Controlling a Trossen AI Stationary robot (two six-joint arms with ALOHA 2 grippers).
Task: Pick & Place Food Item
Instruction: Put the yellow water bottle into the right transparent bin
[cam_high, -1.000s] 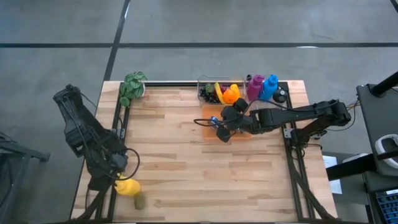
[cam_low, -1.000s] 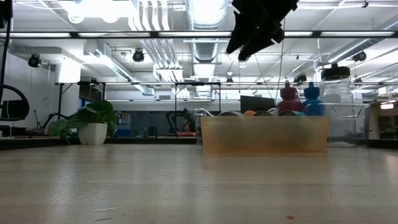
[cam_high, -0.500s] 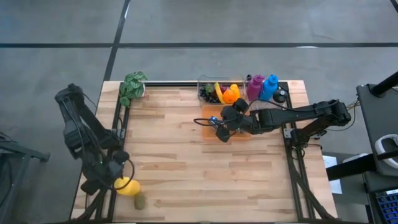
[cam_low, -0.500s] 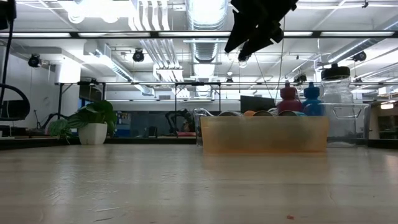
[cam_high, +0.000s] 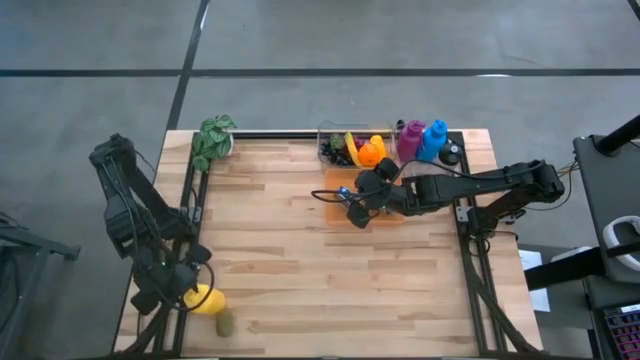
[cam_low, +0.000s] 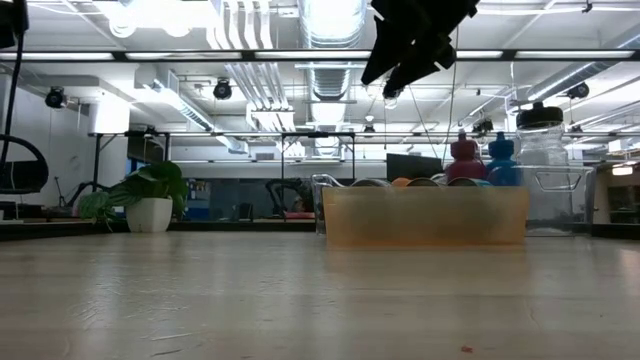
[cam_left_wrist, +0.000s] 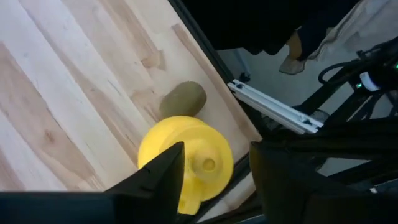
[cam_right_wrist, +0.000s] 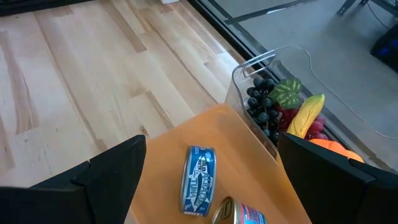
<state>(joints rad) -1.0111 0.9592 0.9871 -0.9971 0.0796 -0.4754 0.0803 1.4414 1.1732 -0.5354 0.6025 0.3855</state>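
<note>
A yellow toy fruit (cam_left_wrist: 185, 157), smooth and glossy with a small stem nub, sits at the near left corner of the surface (cam_high: 300, 250), just beside a dull brown-green kiwi-like piece (cam_left_wrist: 182, 99) by the edge. It looks like light, hollow, rigid plastic, so it should lift with little effort, but the rounded, slick skin could squirt out of a narrow pinch; a hold across its widest middle, clear of the nub, seems the safest.

The left arm bends over that corner, its wrist pitched steeply down so that the left claw (cam_left_wrist: 214, 167) hangs well above the fruit. The fingers are partly spread and closing above the body of the fruit; they do not press on it.

The right arm reaches in from the right edge toward the far middle, holding the right claw (cam_high: 358, 212) spread and empty above an orange tray (cam_right_wrist: 230, 149) that holds a blue tin (cam_right_wrist: 199, 180). A clear bin of toy fruit (cam_right_wrist: 283, 109) stands just beyond the tray at the far edge.
</note>
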